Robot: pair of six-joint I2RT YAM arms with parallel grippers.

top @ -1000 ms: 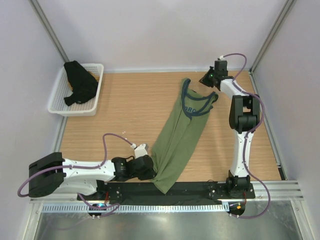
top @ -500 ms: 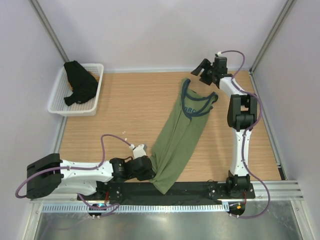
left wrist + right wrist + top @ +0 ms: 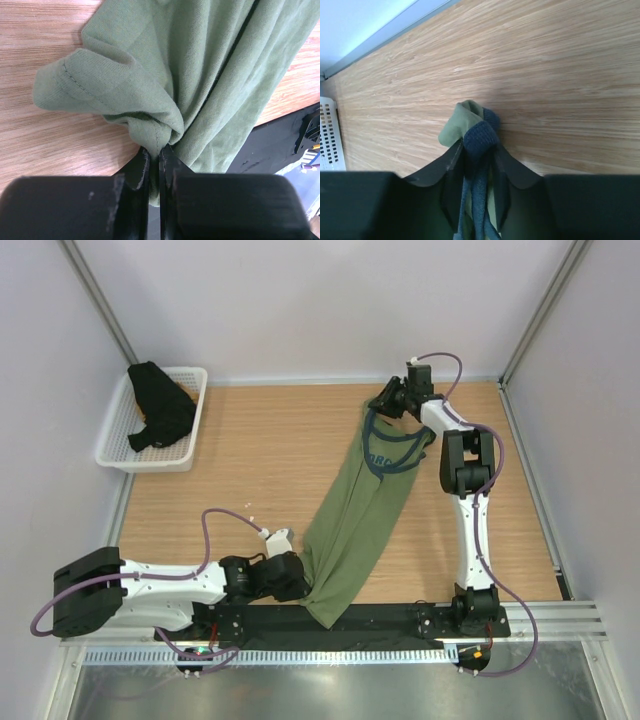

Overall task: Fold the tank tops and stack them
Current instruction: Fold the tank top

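Top external: my left tool [image 3: 303, 580] clamps the green top [image 3: 355, 515] at seven o'clock, my right tool [image 3: 381, 406] clamps its strap at one o'clock.

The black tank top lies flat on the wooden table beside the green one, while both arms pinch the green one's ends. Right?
No. The top external view shows the black tank top bunched in the white basket at the far left, apart from the green tank top. The rest holds: the left gripper pinches its hem end, the right gripper its strap end.
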